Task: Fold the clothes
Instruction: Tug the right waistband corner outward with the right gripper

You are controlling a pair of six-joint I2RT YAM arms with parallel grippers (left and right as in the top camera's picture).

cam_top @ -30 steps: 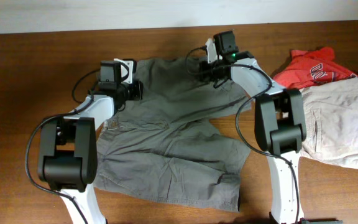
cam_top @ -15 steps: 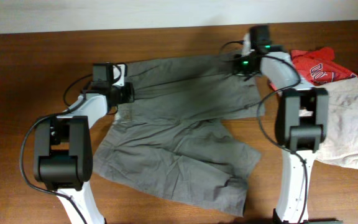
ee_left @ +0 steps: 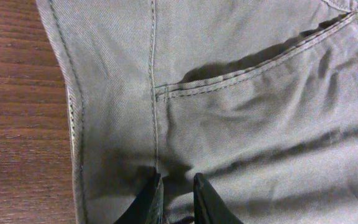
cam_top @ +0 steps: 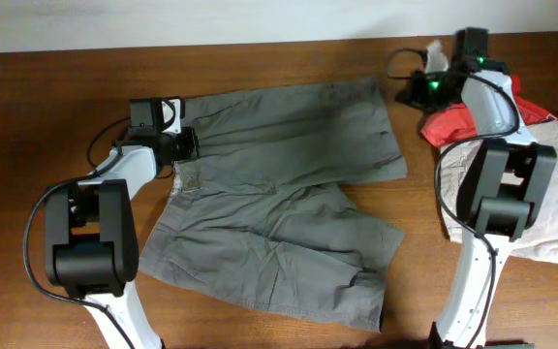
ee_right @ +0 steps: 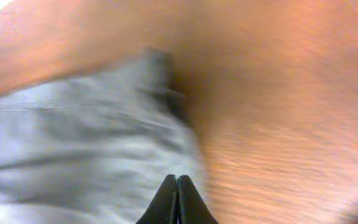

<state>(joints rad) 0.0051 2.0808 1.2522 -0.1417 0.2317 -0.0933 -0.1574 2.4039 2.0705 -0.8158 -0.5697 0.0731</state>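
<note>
The whole table [cam_top: 46, 97] is taken in from directly above and from well off by the overhead view, its far edge at the top, with both arms and the olive-grey shorts [cam_top: 279, 194] spread below. The left wrist view is held very close over the shorts' far left part, aimed down past the left gripper [ee_left: 174, 200] at a pocket seam [ee_left: 247, 68], a patch also covered from overhead. The right wrist view, blurred, is aimed past the right gripper [ee_right: 176, 199] at grey cloth and bare wood.
</note>
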